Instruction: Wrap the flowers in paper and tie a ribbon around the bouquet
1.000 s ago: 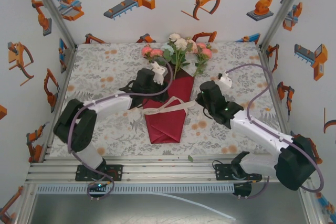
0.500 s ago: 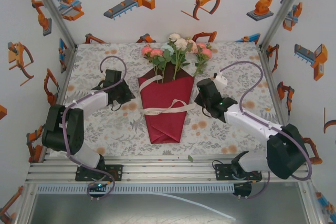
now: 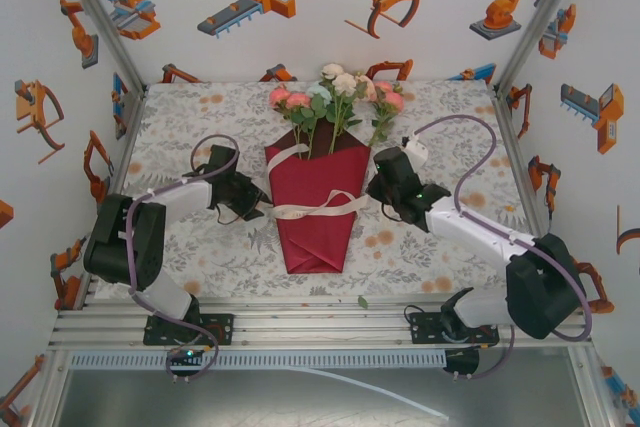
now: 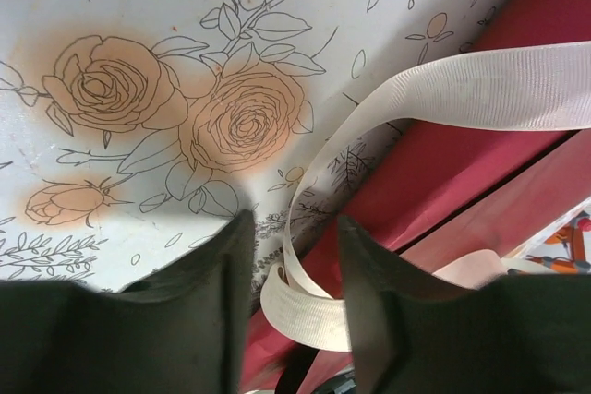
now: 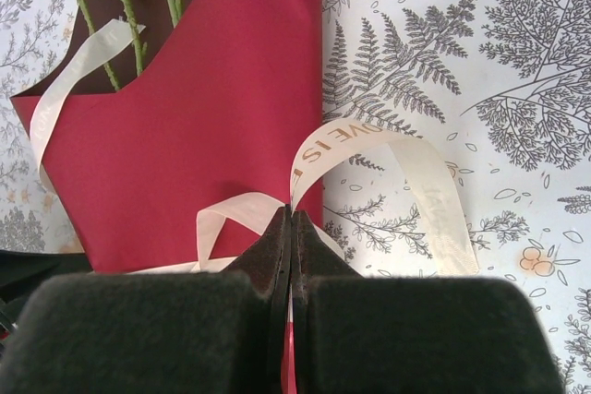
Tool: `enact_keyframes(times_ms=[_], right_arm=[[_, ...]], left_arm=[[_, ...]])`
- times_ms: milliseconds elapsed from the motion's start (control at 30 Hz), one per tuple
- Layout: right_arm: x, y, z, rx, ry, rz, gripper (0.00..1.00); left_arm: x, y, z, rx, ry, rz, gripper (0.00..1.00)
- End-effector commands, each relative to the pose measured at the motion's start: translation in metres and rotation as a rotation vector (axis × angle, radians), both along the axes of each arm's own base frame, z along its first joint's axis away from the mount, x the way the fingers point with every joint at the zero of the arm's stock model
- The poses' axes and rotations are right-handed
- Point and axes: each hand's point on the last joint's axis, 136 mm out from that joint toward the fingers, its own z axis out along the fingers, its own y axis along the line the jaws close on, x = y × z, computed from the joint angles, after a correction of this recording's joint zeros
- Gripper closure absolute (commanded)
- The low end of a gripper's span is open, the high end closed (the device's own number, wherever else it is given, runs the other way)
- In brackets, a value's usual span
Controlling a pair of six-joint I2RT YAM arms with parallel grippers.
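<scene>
Lying lengthwise near-to-far, bouquet (image 3: 320,177), flowers (image 3: 335,87) at far end.

Overhead and close wrist cameras share the ribbon (image 3: 315,209).

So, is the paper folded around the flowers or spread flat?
Folded: the paper forms a narrow cone around the flowers, blooms out the wide end.

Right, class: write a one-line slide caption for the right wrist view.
Shut right fingers pinch a looping cream-white satin ribbon beside the crimson paper cone holding thin green flower stems.
</scene>
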Motion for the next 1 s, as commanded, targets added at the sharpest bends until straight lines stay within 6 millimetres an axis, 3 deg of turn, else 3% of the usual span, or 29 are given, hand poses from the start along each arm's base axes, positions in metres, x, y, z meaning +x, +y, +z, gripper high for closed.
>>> enact_keyframes(times_ms=[0,67,100,167,267,400,567,700,833,967], right_arm=[[0.012,0.005,0.016,0.018,-0.041,-0.005,1.00],[0.017,-0.002,0.022,0.023,-0.054,-0.022,1.00],[0.021,-0.008,0.027,0.019,-0.064,-0.025,1.00],[0.033,-0.028,0.035,-0.025,-0.086,-0.042,1.00],[0.048,-0.060,0.029,-0.053,-0.066,-0.092,1.00],[0.051,-0.101,0.003,-0.080,-0.017,-0.174,1.00],[0.022,-0.170,-0.054,-0.029,0.106,-0.365,1.00],[-0.008,-0.222,-0.081,-0.002,0.178,-0.516,1.00],[-0.031,-0.266,-0.085,0.020,0.201,-0.674,1.00],[-0.049,-0.308,-0.080,0.051,0.180,-0.852,1.00]], left_arm=[[-0.008,-0.006,-0.015,-0.052,0.062,0.031,0.71],[-0.001,-0.006,-0.011,-0.082,0.023,0.033,0.95],[0.002,0.000,-0.007,-0.066,0.005,0.036,1.00],[0.012,0.025,0.012,0.038,-0.052,0.050,1.00],[0.028,0.056,0.031,0.135,-0.091,0.074,1.00],[0.033,0.079,0.022,0.073,-0.063,0.121,1.00],[0.009,0.129,-0.005,0.068,-0.007,0.247,1.00],[-0.011,0.186,-0.011,0.075,0.006,0.390,1.00],[-0.026,0.237,-0.006,0.082,0.013,0.545,1.00],[-0.042,0.273,-0.004,0.050,0.019,0.739,1.00]])
